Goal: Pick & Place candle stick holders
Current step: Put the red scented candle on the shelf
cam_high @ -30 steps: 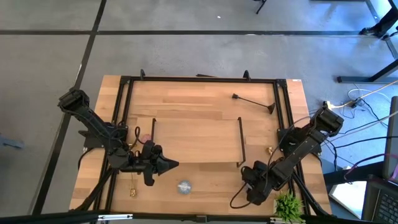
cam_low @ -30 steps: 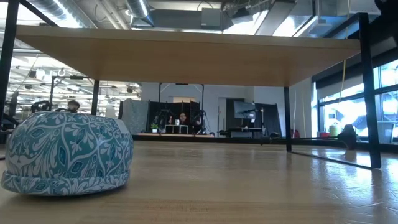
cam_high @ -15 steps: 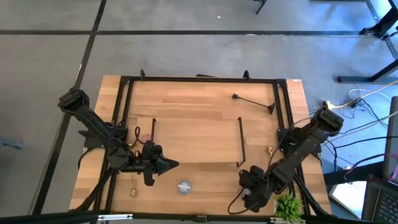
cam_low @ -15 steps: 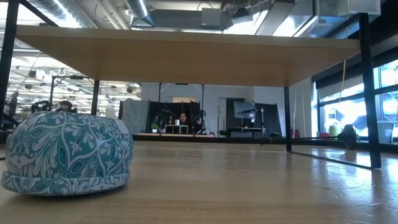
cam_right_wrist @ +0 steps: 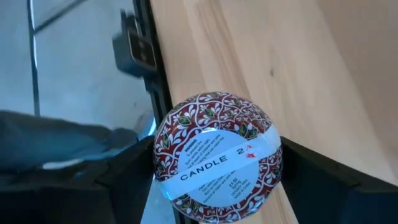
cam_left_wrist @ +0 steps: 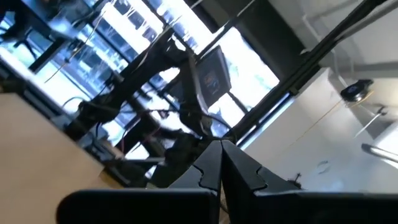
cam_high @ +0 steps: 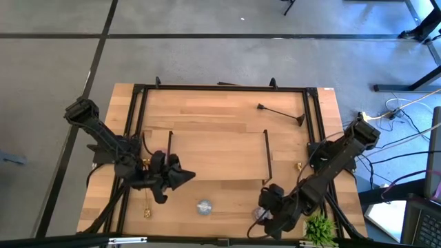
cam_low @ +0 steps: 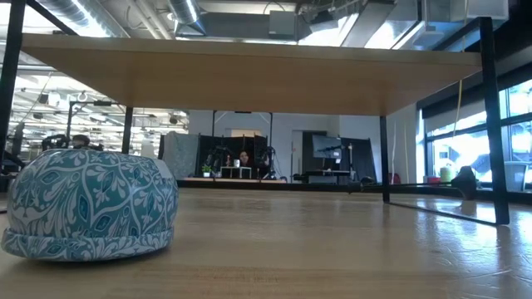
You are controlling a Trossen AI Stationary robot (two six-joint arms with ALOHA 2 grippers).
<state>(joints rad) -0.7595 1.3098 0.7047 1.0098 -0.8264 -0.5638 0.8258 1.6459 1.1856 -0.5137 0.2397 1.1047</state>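
My right gripper (cam_high: pixel 262 215) is near the table's front edge, right of centre, holding a squat round holder (cam_right_wrist: pixel 216 152) with a red-and-white pattern and a "CANDLE 2" label. A pale blue patterned round (cam_high: pixel 204 206) rests upside down on the table and looms at the left of the low view (cam_low: pixel 87 203). A black stem holder (cam_high: pixel 281 113) lies on its side at the far right. One gold stem (cam_high: pixel 147 209) lies near the front left, another small gold piece (cam_high: pixel 299 166) at the right. My left gripper (cam_high: pixel 187 177) is shut and holds nothing, left of centre. My right gripper pinches the red-patterned round by its curved side wall (cam_right_wrist: pixel 159 163), one dark finger (cam_right_wrist: pixel 127 186) on each opposite side. The fingers slant downward. The round is lifted clear of the table, its labelled flat face turned toward the wrist.
A wide wooden board (cam_high: pixel 217 157) with black end rails stands across the table's middle. A small green plant (cam_high: pixel 318 228) sits at the front right corner, just beside my right arm. A black frame (cam_high: pixel 220 87) runs along the table's edges.
My right gripper has risen and drawn toward the table's near edge and a little leftward, carrying the red-patterned round up off the table. My left gripper has tipped its shut fingers upward, staying almost in place.
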